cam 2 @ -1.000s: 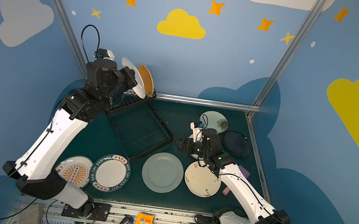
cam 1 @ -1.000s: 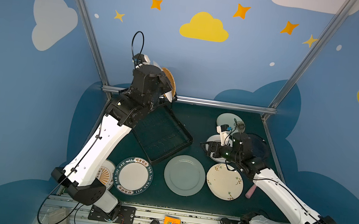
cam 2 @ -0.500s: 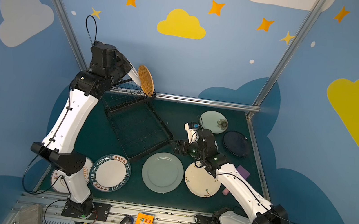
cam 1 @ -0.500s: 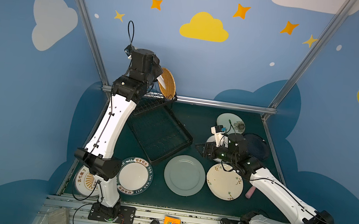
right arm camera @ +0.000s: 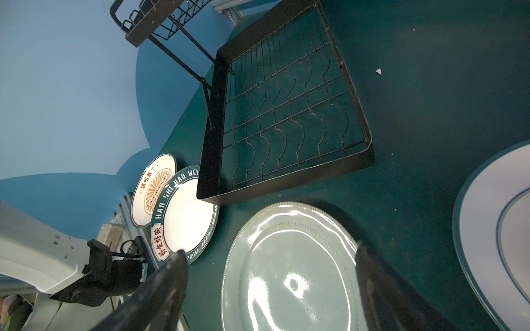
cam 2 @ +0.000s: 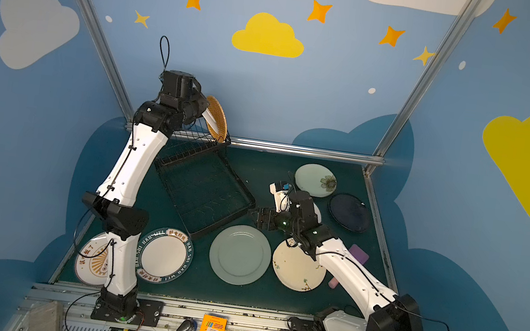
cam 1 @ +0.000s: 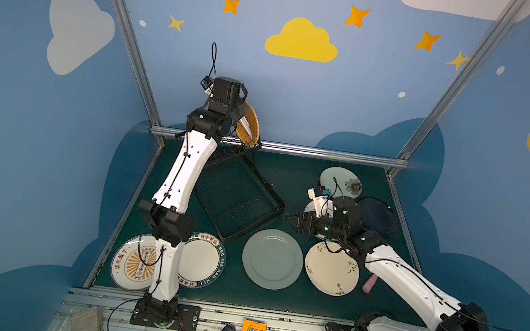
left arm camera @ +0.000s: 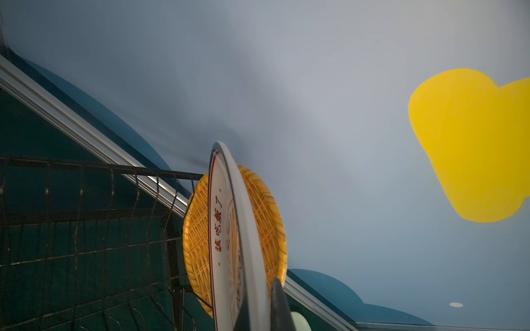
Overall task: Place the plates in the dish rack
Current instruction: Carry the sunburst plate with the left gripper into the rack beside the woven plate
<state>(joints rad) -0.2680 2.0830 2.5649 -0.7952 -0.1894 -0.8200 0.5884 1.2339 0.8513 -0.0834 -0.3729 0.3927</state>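
Directions are read with 12 o'clock at the back wall and 6 o'clock at the arm bases.

**Left pincer**: closed narrow on the rim of a white sunburst plate. The plate is held on edge, nearly upright, over the raised basket section at the 12 o'clock end of the dish rack. It stands just beside the orange woven plate, which is already set on edge in the basket. Whether the two plates touch cannot be told.

**Right pincer**: fingers spread wide, nothing between them. It points toward 9 o'clock and hovers over the tabletop, near the 4 o'clock corner of the rack tray. The pale green plate lies flat just at its 7 o'clock.

**Plates lying flat on the tabletop:**
- cream floral plate, at 3 o'clock of the pale green plate, close beside it;
- lettered plate, at 9 o'clock of the pale green plate, its far edge just short of the rack's corner;
- second sunburst plate, farther toward 9 o'clock, partly under the lettered plate;
- flower plate and navy plate, at 1 to 2 o'clock of the tabletop.
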